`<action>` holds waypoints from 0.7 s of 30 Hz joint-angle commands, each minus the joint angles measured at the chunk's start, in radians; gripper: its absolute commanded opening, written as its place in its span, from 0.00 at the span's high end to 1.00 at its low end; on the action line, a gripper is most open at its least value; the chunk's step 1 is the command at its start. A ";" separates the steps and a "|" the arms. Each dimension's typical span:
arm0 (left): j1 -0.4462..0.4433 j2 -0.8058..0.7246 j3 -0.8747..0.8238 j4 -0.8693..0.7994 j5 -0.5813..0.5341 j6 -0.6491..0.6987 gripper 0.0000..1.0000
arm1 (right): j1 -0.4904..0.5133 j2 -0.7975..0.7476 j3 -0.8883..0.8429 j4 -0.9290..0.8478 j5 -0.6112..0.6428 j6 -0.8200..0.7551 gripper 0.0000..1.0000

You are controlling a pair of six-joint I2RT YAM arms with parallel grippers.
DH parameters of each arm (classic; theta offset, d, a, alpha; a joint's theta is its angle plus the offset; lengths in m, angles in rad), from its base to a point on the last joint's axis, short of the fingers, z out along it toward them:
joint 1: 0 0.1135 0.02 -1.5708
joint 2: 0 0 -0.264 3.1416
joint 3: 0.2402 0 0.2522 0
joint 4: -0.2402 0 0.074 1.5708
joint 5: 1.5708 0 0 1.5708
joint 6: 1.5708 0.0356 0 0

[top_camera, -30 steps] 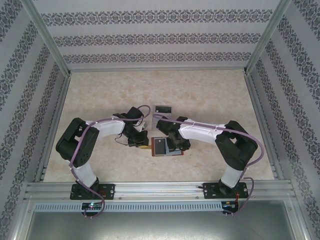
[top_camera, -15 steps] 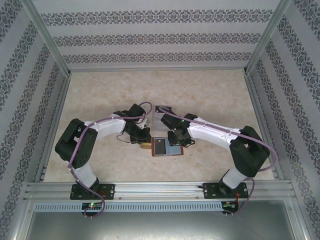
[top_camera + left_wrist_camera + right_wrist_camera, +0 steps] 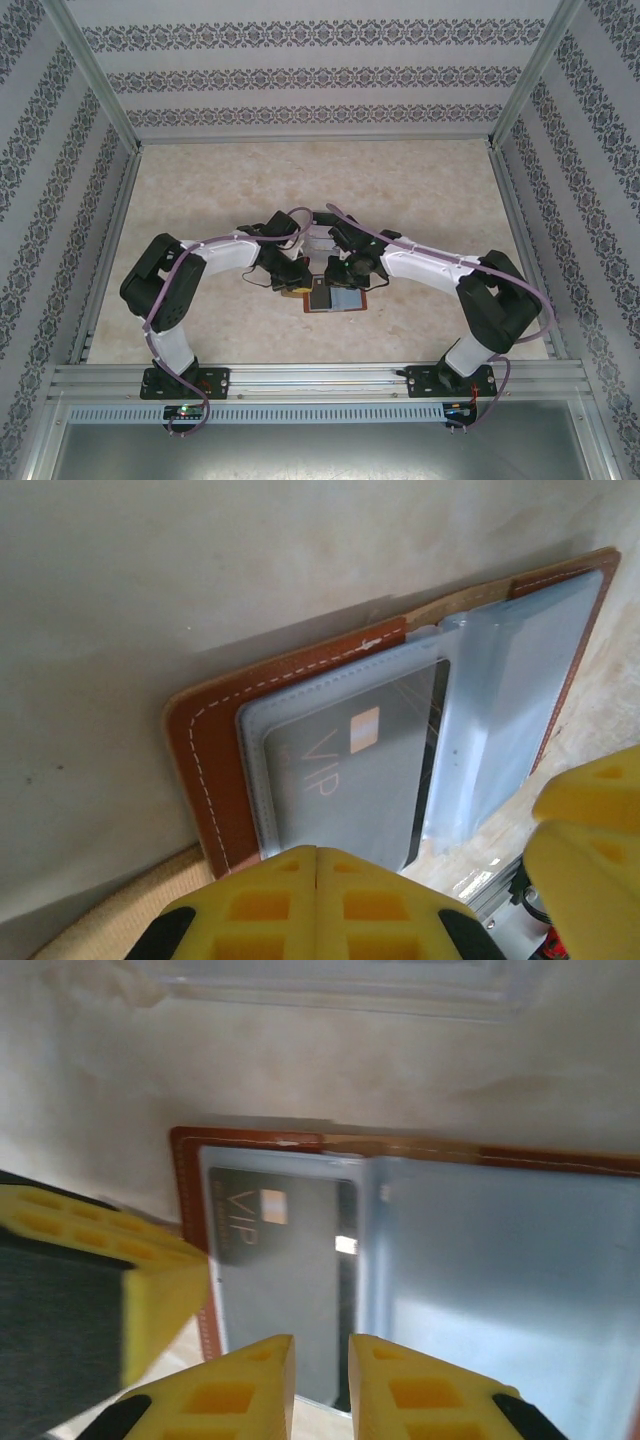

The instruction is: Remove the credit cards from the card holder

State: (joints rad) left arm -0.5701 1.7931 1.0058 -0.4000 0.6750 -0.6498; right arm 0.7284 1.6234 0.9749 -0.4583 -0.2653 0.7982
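Note:
The card holder [image 3: 335, 299] lies open on the table, reddish-brown leather [image 3: 210, 750] with bluish-grey sleeves. A dark credit card [image 3: 350, 780] printed "VIP" sits inside the left sleeve, also visible from the right wrist [image 3: 285, 1260]. My left gripper [image 3: 317, 855] is shut, its yellow tips at the holder's left edge with nothing between them. Its tip reaches the holder from the left [image 3: 293, 280]. My right gripper [image 3: 320, 1345] hangs over the dark card's near end, narrowly open and holding nothing. From above it sits at the holder's far side [image 3: 340, 272]. Pale cards are not visible.
The holder's tan tab strap [image 3: 110, 920] lies off its left edge. A clear plastic tray [image 3: 350, 990] stands just beyond the holder. The two grippers are very close together; the other arm's yellow finger [image 3: 100, 1270] crowds the right wrist view. Aluminium rails frame the table.
The right arm has swung left and further out, its gripper now over the holder's far-left part. The left gripper has shifted right, up to the holder's edge. The holder has stayed put.

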 commanded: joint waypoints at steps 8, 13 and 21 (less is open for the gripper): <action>-0.011 0.032 0.003 -0.015 -0.024 0.019 1.00 | -0.009 0.086 -0.017 0.087 -0.087 0.022 0.77; -0.011 0.031 0.000 -0.029 -0.037 0.025 1.00 | -0.010 0.113 -0.023 0.088 -0.079 0.019 0.77; -0.011 0.031 0.001 -0.043 -0.050 0.033 1.00 | -0.010 0.123 -0.024 0.045 -0.024 -0.003 0.76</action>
State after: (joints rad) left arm -0.5701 1.8153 1.0058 -0.4004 0.6624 -0.6426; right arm 0.7284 1.7306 0.9653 -0.3725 -0.3305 0.8085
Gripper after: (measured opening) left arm 0.042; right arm 0.235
